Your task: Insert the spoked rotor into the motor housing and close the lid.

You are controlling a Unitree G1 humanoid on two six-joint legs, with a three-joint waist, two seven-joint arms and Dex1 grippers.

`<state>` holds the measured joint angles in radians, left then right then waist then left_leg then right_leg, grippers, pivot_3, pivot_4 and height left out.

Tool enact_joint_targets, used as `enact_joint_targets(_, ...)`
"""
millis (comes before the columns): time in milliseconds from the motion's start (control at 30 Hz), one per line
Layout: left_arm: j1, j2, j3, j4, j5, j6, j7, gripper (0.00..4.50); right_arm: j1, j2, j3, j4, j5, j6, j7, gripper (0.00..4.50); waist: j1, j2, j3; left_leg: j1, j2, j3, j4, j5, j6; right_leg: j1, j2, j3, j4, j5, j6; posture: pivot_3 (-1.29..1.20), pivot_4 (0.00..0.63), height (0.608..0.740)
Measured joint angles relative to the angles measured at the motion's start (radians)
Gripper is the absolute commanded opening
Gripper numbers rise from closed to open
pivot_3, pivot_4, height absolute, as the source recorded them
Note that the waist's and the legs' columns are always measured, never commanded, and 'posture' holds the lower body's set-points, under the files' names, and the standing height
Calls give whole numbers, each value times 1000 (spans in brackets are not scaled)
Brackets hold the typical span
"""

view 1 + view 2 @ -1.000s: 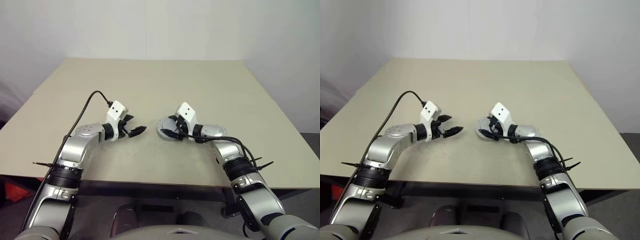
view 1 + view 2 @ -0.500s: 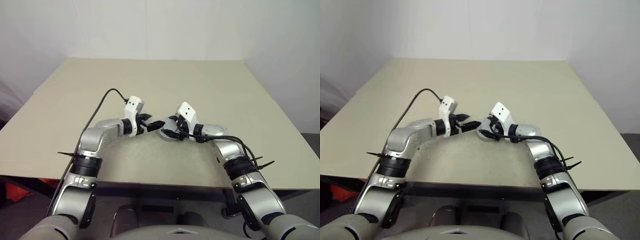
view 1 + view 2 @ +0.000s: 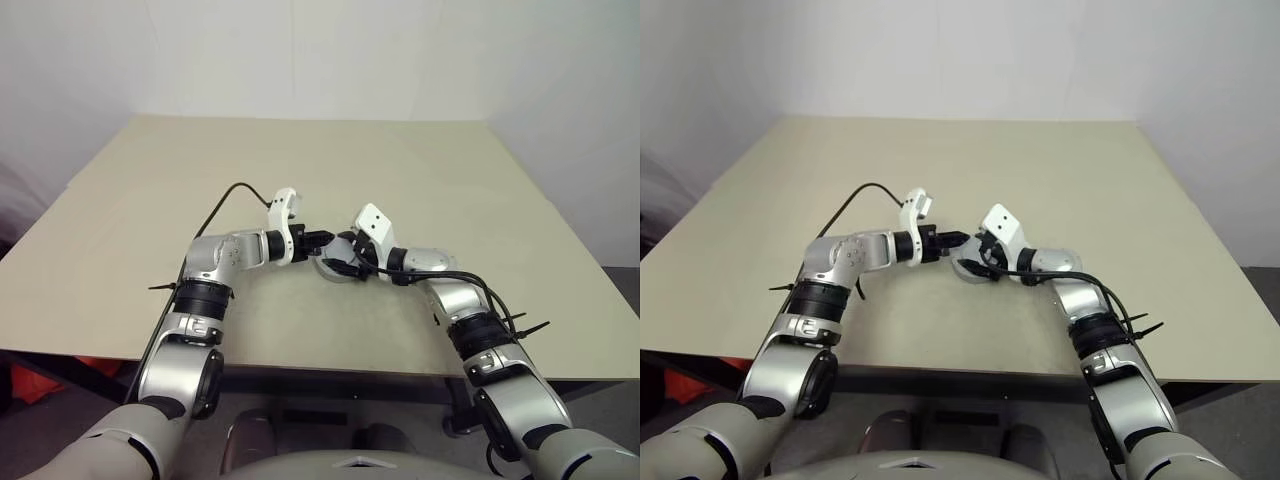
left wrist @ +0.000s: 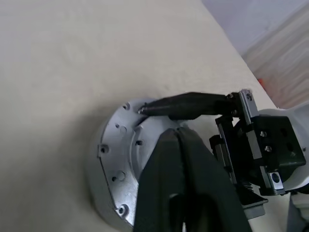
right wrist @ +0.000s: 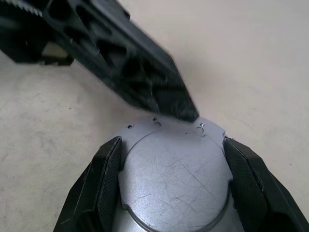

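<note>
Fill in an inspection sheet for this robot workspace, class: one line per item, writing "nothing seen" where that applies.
Surface: beige table, bare around the work.
Job's things: motor housing, a round silver metal part with a closed face and small rim holes, lying on the table; rotor: nothing seen.
Clutter: nothing seen.
End effectors: right end effector straddles the housing, one finger on each side of its rim; left end effector is shut, its joined tips over the housing's top face, whether touching cannot be told.
Cables: black cable loops from the left wrist; another runs along the right forearm.
Surroundings: plain white wall behind the table.
</note>
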<state>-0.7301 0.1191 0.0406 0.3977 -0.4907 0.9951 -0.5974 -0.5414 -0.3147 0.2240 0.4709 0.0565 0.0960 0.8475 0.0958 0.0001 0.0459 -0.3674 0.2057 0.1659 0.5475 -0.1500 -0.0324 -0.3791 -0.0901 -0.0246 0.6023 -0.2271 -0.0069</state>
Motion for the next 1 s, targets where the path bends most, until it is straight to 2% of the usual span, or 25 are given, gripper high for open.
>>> enact_joint_targets(133, 1, 0, -47, -13, -4, 59, -30, 8, 2, 0, -3, -2, 0, 0, 0, 3230, 0, 0, 0, 0, 0, 0, 0, 0, 0, 0, 0, 0, 0, 0, 0, 0, 0, 740)
enact_joint_targets(267, -13, 39, -111, -62, 2, 133, -41, 8, 4, -4, -3, -5, 0, 0, -1, 3230, 1, 0, 0, 2, 0, 0, -1, 0, 0, 3, 0, -1, -1, 0, 0, 0, 0, 740)
enact_joint_targets(467, -36, 35, -71, -21, 1, 179, -13, 8, 4, -4, -3, -8, 0, 12, -1, 3230, -2, 1, 0, 5, 0, -1, -5, 0, 0, 9, 1, -2, -14, 0, 1, 0, 0, 740)
enact_joint_targets(800, -32, 8, 0, -11, -2, 232, 64, 8, 4, -5, -22, -50, 23, 109, 5, 3230, 0, 1, 0, 3, 0, -1, -5, 0, 0, 9, 0, -2, -15, 0, 1, 0, 0, 740)
enact_joint_targets(900, -25, 5, 6, -26, -11, 245, 71, 0, 5, -10, -25, -73, 31, 145, 11, 4276, 1, 1, 0, 1, 0, -1, -5, 0, 0, 9, 0, -2, -16, 0, 0, 0, 0, 740)
enact_joint_targets(933, -21, 5, 7, -32, -14, 249, 72, 0, 5, -16, -26, -79, 33, 153, 12, 4455, 1, 1, 0, 1, 1, -1, -5, 0, 1, 9, 0, -2, -16, 0, 0, 0, 0, 740)
enact_joint_targets(1000, -16, 4, 9, -46, -21, 264, 71, 0, 10, -26, -27, -97, 37, 157, 21, 4455, 1, 1, 0, -1, 0, -1, -5, -1, 2, 8, 0, -2, -16, 2, -4, 0, 0, 740)
